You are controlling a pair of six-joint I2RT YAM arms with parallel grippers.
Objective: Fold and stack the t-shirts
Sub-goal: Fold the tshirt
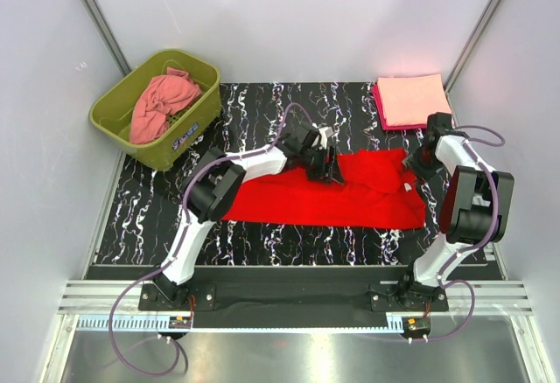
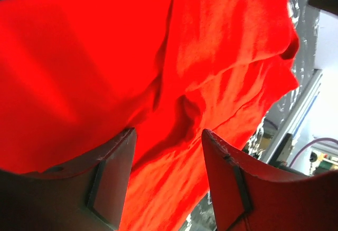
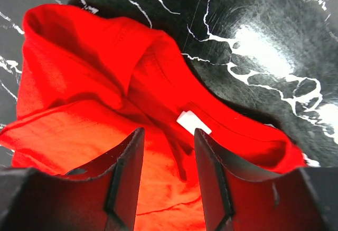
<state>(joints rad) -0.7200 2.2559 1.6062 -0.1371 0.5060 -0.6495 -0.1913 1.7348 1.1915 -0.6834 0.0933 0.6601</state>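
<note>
Salmon-pink crumpled cloth t-shirt (image 1: 162, 103) sits in the olive-green plastic tub (image 1: 194, 66). On the black marbled table (image 1: 262, 103), the bright red cloth t-shirt (image 1: 297, 201) lies as a long band. The left gripper (image 1: 325, 169) and right gripper (image 1: 411, 163) hang over it, jaws apart; a snagged finger could drag its folds askew.

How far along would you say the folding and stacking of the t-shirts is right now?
Done: a pale peach folded t-shirt sits on a magenta folded t-shirt at the far right. In hand: the bright red t-shirt lies across the black marbled table, seemingly partly folded, with the left gripper and right gripper over it, jaws open. Remaining: the crumpled salmon-pink t-shirt in the olive-green plastic tub.
</note>
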